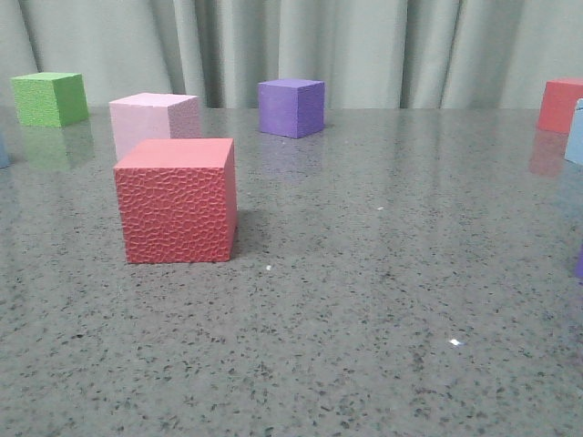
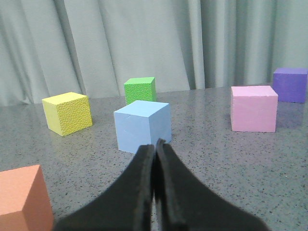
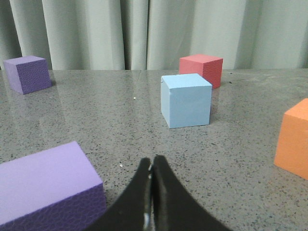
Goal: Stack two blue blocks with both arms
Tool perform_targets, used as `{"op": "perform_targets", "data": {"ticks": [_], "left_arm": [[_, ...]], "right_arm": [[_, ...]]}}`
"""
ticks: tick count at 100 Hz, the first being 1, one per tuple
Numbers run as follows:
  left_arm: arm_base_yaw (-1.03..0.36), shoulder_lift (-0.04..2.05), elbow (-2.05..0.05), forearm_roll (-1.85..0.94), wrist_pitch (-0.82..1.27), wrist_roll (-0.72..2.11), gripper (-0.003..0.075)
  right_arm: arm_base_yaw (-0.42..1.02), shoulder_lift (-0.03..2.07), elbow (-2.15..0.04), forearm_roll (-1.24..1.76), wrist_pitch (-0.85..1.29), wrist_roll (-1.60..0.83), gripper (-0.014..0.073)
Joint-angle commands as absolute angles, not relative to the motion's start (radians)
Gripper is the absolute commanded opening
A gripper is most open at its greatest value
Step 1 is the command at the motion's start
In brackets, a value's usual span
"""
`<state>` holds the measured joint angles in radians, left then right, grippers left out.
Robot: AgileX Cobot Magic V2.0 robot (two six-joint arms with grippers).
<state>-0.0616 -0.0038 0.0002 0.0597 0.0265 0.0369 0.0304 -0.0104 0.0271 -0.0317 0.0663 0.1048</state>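
A: Nearest the lens on the left wrist view, the left pincer [image 2: 155,144] has its black fingers pressed together, holding nothing. Just beyond it sits one pale sky-blue matte foam cube [image 2: 143,126] on the speckled grey counter [image 2: 216,163].

B: Same story on the right: the right pincer [image 3: 151,166] is closed and empty, with the second pale sky-blue foam cube [image 3: 186,100] ahead of it and apart from the tips.

A: So nothing is picked up yet. I'd call this the approach, the very first step.

B: Agreed. Each pincer needs to spread its fingers before closing in on its cube.

A: Further back on the left, a yellow textured cube [image 2: 67,113], a green one [image 2: 140,90], a pink one [image 2: 253,108].

B: And from the front view, a big red dimpled cube [image 1: 177,200] dominates; only a sliver of blue shows at the right edge.
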Motion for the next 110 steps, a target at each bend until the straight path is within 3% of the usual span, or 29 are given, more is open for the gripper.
{"op": "perform_targets", "data": {"ticks": [1, 110], "left_arm": [[-0.059, -0.036, 0.042, 0.060, -0.063, 0.029, -0.0019], [-0.059, -0.029, 0.004, -0.031, -0.016, 0.029, -0.0019]], "right_arm": [[0.028, -0.036, 0.010, -0.043, -0.017, 0.099, -0.0122], [0.028, -0.033, -0.007, -0.042, -0.061, 0.099, -0.0122]]}}
